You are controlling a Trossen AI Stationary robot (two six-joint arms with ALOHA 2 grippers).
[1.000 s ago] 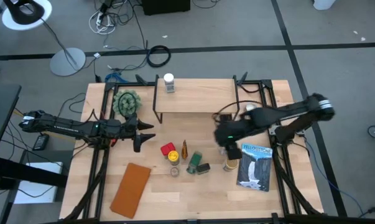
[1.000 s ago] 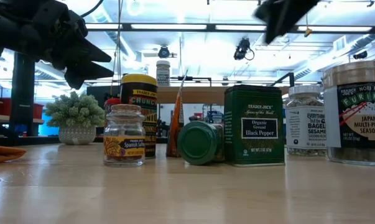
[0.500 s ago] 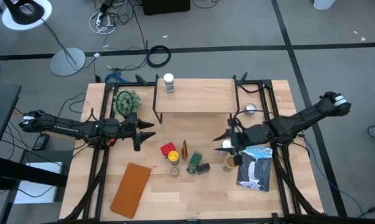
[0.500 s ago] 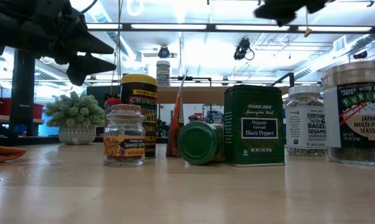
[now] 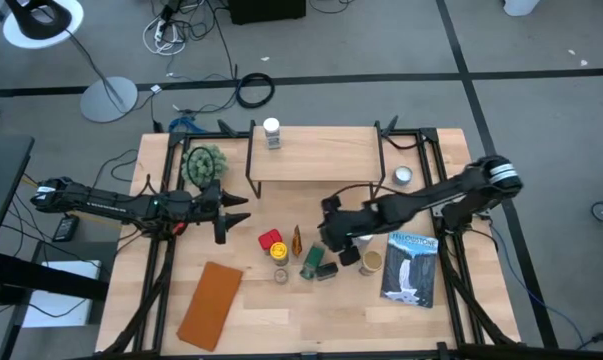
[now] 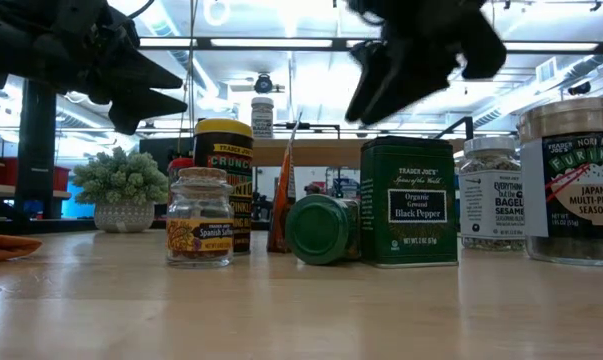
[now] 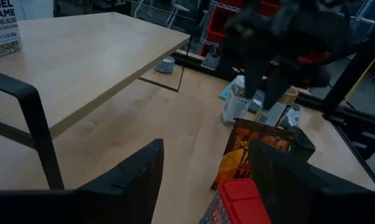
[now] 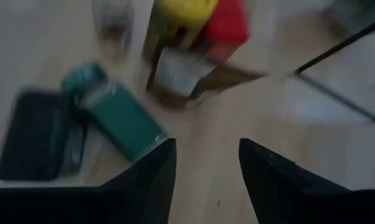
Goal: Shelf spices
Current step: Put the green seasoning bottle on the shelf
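- Right hand point(image 5: 333, 232), fingers partly open and empty, hovers above the spices point(image 5: 299, 255) on the bench point(image 5: 281, 320).
- 1 white-lidded jar point(image 5: 271, 132) stands on the shelf point(image 5: 316, 155).
- Left hand point(image 5: 229, 215), open, waits beside them.

The shelf point(image 5: 316, 152) has a pale, matt wood plank top on thin black metal legs. The black pepper tin point(image 6: 408, 200) looks like glossy dark green metal, and the saffron jar point(image 6: 200, 217) is clear glass with a paper label.
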